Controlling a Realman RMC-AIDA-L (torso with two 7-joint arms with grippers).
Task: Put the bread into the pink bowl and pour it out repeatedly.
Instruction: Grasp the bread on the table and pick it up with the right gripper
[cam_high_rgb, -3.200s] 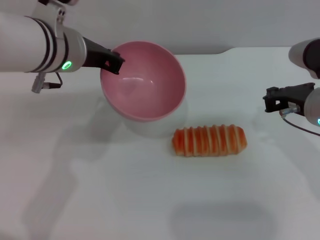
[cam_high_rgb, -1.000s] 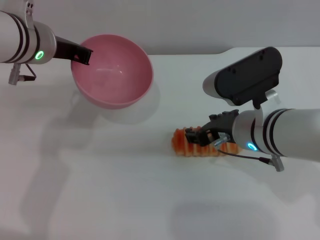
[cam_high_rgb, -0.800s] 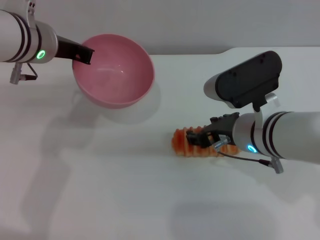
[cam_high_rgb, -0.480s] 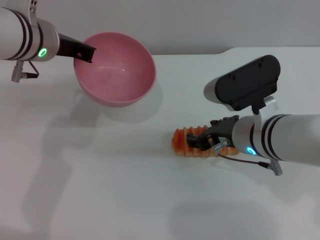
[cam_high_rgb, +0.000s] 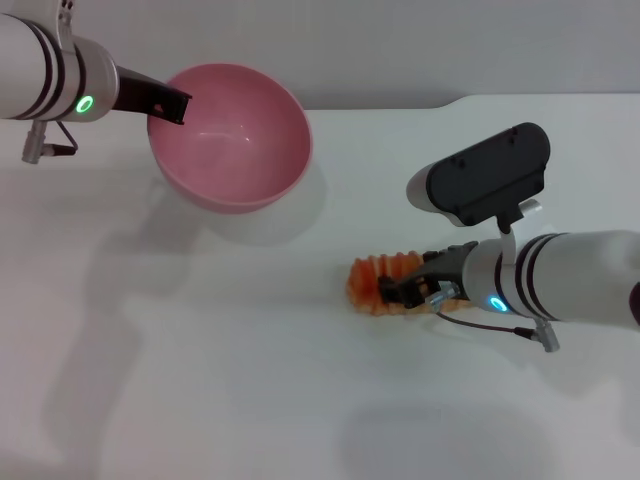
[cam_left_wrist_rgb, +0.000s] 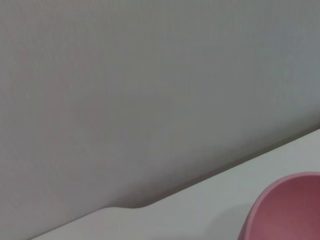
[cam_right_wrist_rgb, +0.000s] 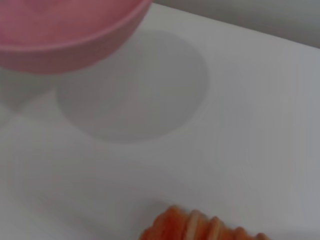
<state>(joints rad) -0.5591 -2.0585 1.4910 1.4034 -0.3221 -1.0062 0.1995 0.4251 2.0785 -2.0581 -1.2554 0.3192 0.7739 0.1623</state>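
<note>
Since three seconds ago, the right claw (cam_high_rgb: 410, 288) has come in from the right edge of the table and gone down onto the bread (cam_high_rgb: 372, 284). The left claw (cam_high_rgb: 170, 103) has carried the pink bowl (cam_high_rgb: 232, 140) a little toward the far left corner.

Now the bread lies on the white table (cam_high_rgb: 250, 380), near the middle and a bit to the right. Its long way runs from left to right. Most of it hides under the right claw and arm, so only its left end shows. The right claw sits on top of it, coming in from the right. I cannot tell if its fingers have closed on the bread.

The left claw pinches the bowl's far left rim and holds the bowl up off the table, with a round shadow under it. The bowl has nothing in it.

The bowl is well away from the bread, toward the far left. I think the right arm must lift the bread and carry it that way. The right arm is much nearer the bread.
</note>
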